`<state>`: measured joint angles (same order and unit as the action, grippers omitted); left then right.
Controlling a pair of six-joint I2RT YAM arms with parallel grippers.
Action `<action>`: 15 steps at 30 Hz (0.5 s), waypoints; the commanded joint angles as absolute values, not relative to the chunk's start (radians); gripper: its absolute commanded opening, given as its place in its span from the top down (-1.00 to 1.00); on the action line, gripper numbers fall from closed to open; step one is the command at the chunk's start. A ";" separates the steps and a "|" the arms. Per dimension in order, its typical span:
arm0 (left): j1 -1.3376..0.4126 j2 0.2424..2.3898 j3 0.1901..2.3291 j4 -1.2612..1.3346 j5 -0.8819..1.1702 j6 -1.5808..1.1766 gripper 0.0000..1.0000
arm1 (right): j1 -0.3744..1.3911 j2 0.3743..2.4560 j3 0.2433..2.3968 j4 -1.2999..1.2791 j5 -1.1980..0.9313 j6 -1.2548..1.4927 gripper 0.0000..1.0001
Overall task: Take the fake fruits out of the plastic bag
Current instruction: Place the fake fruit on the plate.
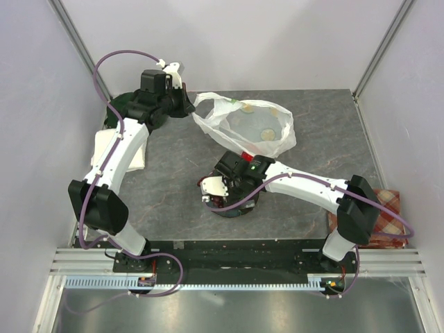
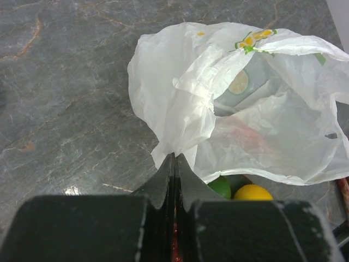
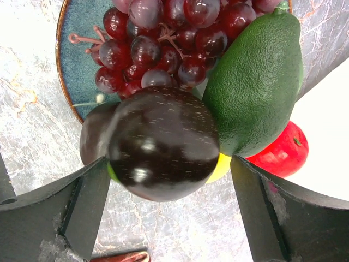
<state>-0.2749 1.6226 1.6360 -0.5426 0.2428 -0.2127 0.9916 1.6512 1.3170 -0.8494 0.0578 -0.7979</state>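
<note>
The white plastic bag (image 1: pixel 244 125) lies at the back of the table, and my left gripper (image 1: pixel 189 104) is shut on its near-left edge (image 2: pixel 174 154). In the left wrist view a green fruit (image 2: pixel 221 186) and a yellow one (image 2: pixel 252 192) peek out below the bag (image 2: pixel 234 109). My right gripper (image 1: pixel 214 191) hangs open over the teal plate (image 3: pixel 76 60). On the plate are the dark red grape bunch (image 3: pixel 163 38) and the green oval piece (image 3: pixel 256 87); the red apple (image 3: pixel 278 153) lies beside the plate. The dark purple-brown fruit (image 3: pixel 163 144) sits between my right gripper's fingers (image 3: pixel 169 162), clear of the right finger.
A red checked cloth (image 1: pixel 385 215) lies at the table's right edge by the right arm's elbow. A white cloth (image 1: pixel 104 149) and a dark green item (image 1: pixel 125 104) sit at the back left. White walls close in the table on three sides.
</note>
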 commanded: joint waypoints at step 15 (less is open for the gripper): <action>-0.268 1.631 1.706 -0.492 0.351 -0.222 0.92 | 0.989 1.566 1.465 -0.946 0.144 -0.782 -0.96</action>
